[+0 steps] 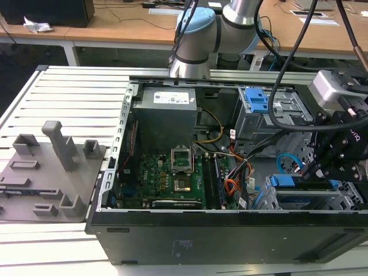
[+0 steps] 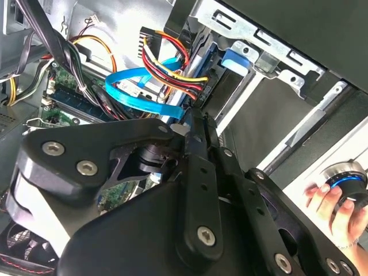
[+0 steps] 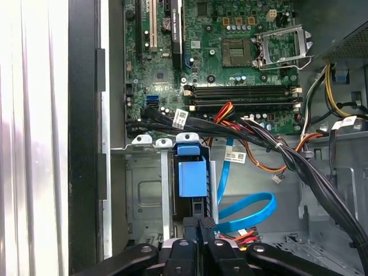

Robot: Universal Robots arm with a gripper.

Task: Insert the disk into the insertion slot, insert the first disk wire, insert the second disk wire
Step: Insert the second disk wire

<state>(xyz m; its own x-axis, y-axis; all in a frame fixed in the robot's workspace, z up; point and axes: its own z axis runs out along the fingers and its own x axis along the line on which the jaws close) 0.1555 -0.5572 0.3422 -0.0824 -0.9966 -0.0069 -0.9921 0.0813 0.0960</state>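
An open black desktop computer case (image 1: 230, 230) lies on its side on a ribbed grey metal tabletop (image 1: 75, 86), its green motherboard (image 1: 167, 178) facing up. At the exterior view's right, the black robot gripper (image 1: 322, 167) reaches down into the corner of the case, over the low silver-grey perforated metal drive cage (image 1: 305, 198).

The flat hard drive in its bright blue plastic caddy (image 3: 191, 175) already sits inside that cage, the caddy's blue end and white tabs showing in the first wrist view. In the second wrist view the gripper (image 2: 198, 132) has its jaws drawn closed together at the drive's rear end, right beside the dark plug end of the thin light blue flat cable (image 2: 135, 92); whether they pinch that plug cannot be told. The blue cable loops away from the drive. Just beside it, the bundle of orange, red and black wires (image 2: 167, 63) runs to the same end of the drive.

A person's hand (image 2: 336, 207) rests on a round blue-ringed knob (image 2: 345, 181) outside the case.
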